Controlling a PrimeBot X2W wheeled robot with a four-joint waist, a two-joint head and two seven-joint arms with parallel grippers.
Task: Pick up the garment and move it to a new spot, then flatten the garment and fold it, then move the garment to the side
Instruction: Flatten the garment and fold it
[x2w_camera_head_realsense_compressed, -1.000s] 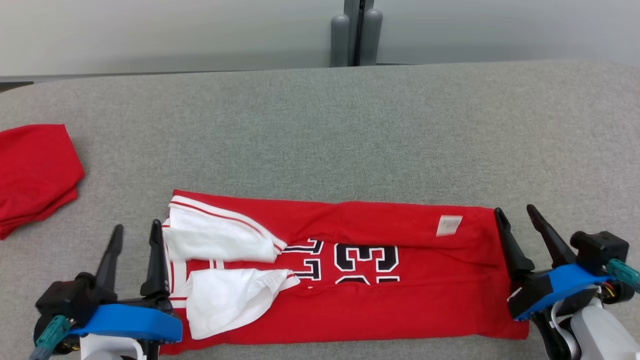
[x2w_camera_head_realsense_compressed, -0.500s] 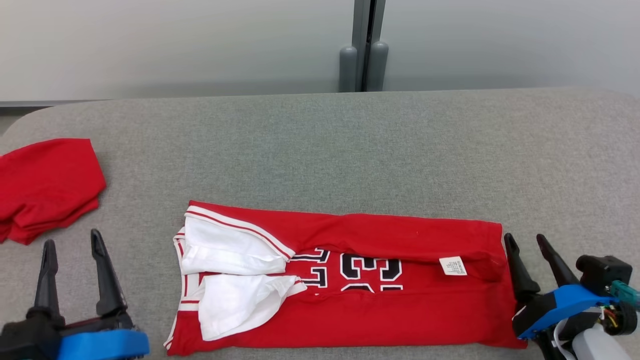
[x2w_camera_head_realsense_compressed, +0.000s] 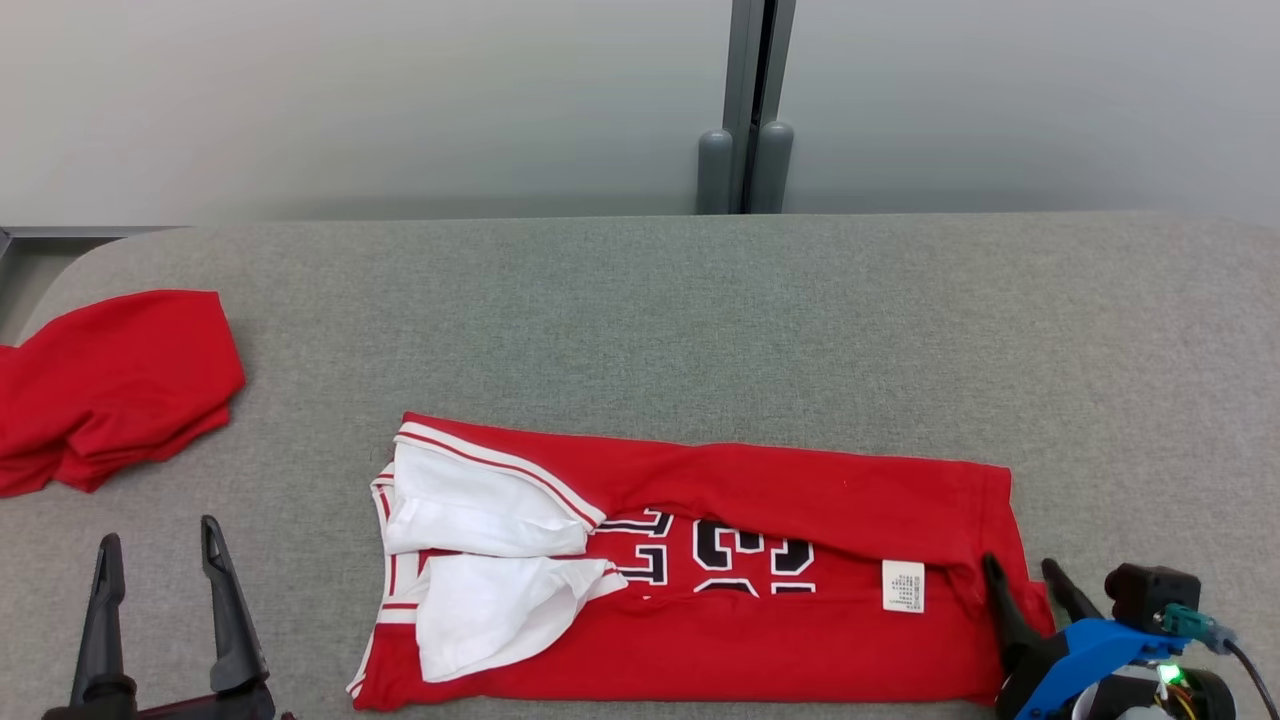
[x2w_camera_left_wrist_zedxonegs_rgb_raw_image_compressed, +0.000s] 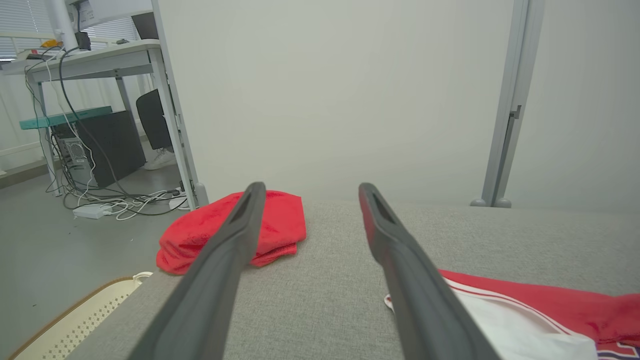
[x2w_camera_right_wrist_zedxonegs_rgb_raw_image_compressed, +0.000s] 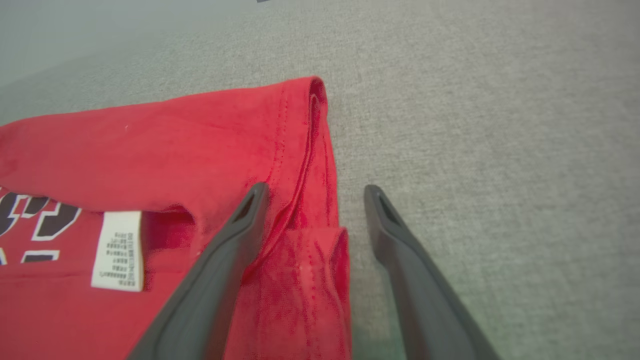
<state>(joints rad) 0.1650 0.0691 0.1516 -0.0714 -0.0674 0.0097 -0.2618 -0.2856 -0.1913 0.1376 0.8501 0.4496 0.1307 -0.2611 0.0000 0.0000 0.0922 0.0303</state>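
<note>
I am looking at a grey padded table (x2w_camera_head_realsense_compressed: 640, 320) set against a pale wall, with a grey post (x2w_camera_head_realsense_compressed: 750, 100) rising behind it. The task garment, a red jersey (x2w_camera_head_realsense_compressed: 750, 480), lies folded into a long band on the near half of the table.

Hidden or unclear:
- The jersey's black numerals (x2w_camera_head_realsense_compressed: 740, 550) are partly tucked under a fold and I cannot read them.
- The print on its white care label (x2w_camera_head_realsense_compressed: 903, 585) is too small to read.
- A second red garment (x2w_camera_head_realsense_compressed: 110, 390), bunched far to the left of the jersey, is cut off by the frame edge.
- Both arms are cut off at the bottom edge.

Count: two red garments, two white sleeves (x2w_camera_head_realsense_compressed: 480, 505) at the jersey's left end, one label, two grippers.

The left gripper (x2w_camera_head_realsense_compressed: 160, 531) stands well left of the jersey with its fingers spread, grasping nothing. The right gripper (x2w_camera_head_realsense_compressed: 1019, 562) is at the jersey's right end, released. In its wrist view one finger (x2w_camera_right_wrist_zedxonegs_rgb_raw_image_compressed: 220, 260) lies over the red hem and the other over bare table beside the jersey. I cannot tell whether the finger touches the cloth.
</note>
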